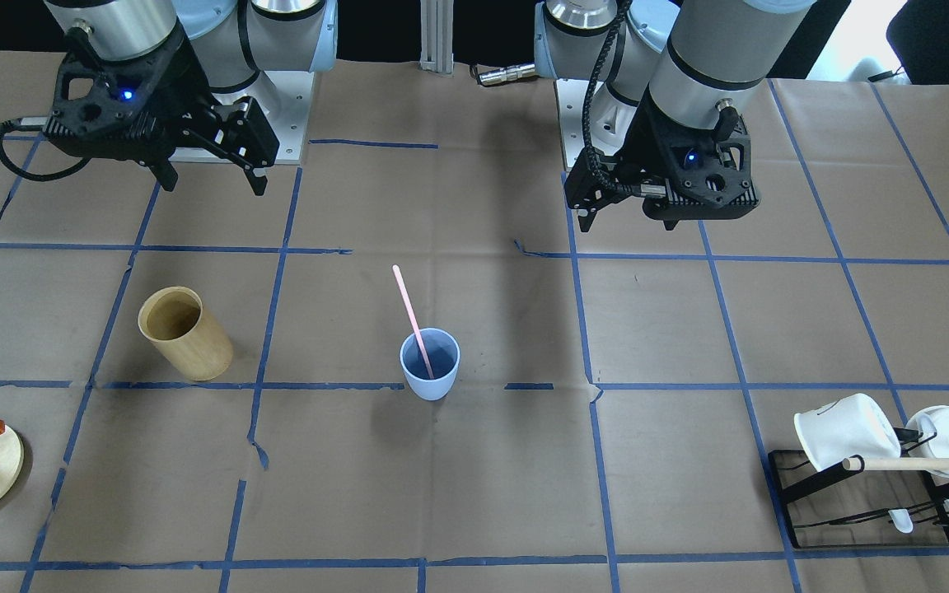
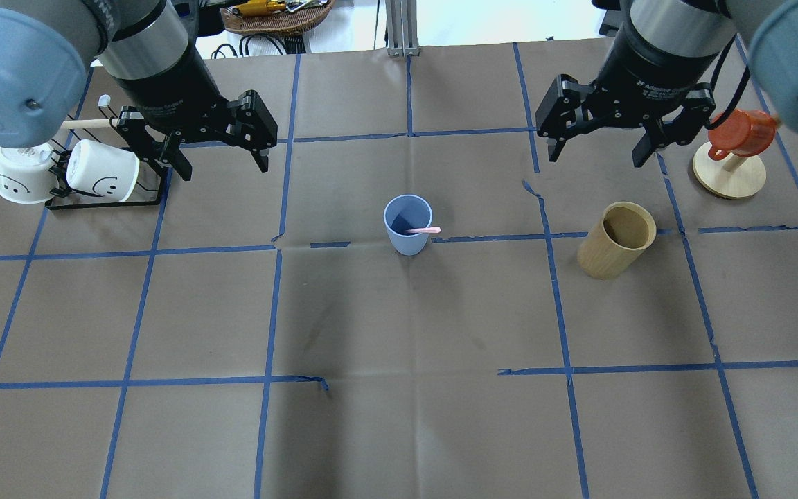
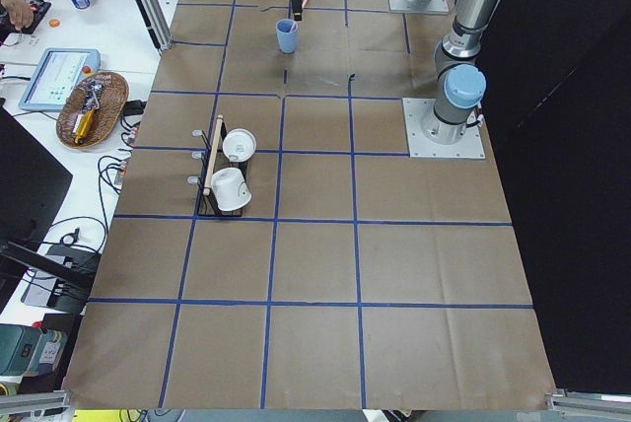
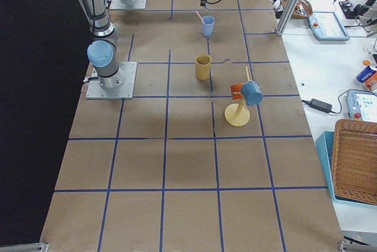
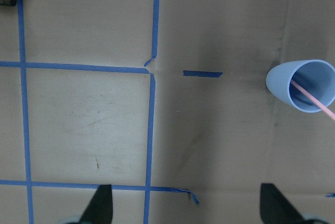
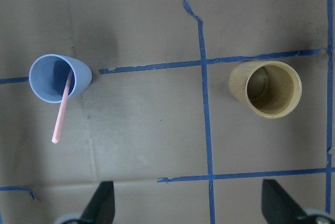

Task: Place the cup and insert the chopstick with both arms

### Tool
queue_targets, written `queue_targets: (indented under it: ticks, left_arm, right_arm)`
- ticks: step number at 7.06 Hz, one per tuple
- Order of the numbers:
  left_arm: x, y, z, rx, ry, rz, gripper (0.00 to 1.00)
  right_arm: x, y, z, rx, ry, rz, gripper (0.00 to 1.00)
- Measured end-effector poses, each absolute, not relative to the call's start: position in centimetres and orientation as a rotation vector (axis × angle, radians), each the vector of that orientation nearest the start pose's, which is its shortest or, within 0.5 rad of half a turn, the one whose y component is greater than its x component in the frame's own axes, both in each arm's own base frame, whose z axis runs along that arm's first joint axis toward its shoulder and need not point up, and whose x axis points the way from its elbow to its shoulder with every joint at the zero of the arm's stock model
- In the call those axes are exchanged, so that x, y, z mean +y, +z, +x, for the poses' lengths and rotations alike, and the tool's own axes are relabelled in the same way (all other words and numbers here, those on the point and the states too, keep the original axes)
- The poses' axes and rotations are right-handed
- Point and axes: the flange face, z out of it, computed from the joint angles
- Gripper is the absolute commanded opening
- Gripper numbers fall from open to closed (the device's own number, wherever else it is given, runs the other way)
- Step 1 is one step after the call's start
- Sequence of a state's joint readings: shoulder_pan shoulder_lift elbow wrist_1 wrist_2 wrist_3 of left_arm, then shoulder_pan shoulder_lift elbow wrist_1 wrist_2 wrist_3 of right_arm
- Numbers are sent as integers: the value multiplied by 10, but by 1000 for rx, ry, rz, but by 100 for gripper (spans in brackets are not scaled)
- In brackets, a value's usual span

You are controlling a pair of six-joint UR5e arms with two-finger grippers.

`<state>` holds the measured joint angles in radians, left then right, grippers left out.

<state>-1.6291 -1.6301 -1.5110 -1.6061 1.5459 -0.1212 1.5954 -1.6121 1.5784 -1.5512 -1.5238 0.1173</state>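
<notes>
The light-blue cup (image 1: 429, 364) stands upright near the table's middle, and shows in the overhead view (image 2: 407, 223) too. The pale-pink chopstick (image 1: 409, 309) stands in it, leaning over the rim toward the robot's base. The left wrist view shows the cup (image 5: 301, 85) at its right edge. The right wrist view shows the cup (image 6: 55, 77) and the stick (image 6: 62, 110) at the left. My left gripper (image 2: 224, 166) is open and empty, raised above the table, back left of the cup. My right gripper (image 2: 596, 156) is open and empty, raised back right of it.
A tan wooden cylinder (image 2: 615, 239) stands right of the cup. An orange mug hangs on a round wooden stand (image 2: 729, 177) at the far right. A black rack (image 2: 104, 202) with two white mugs and a wooden rod (image 1: 919, 464) sits at the far left.
</notes>
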Motion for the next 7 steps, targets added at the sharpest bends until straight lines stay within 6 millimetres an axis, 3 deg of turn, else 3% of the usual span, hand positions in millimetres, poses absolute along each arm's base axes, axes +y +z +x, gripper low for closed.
queue_targets:
  ticks: [3, 7]
  left_arm:
    - [-504, 485, -165, 3160, 56, -100, 100]
    - [-505, 484, -165, 3163, 56, -106, 100]
  right_arm:
    - [-469, 487, 143, 3129, 12, 163, 100]
    - [-467, 485, 144, 3127, 30, 177, 100]
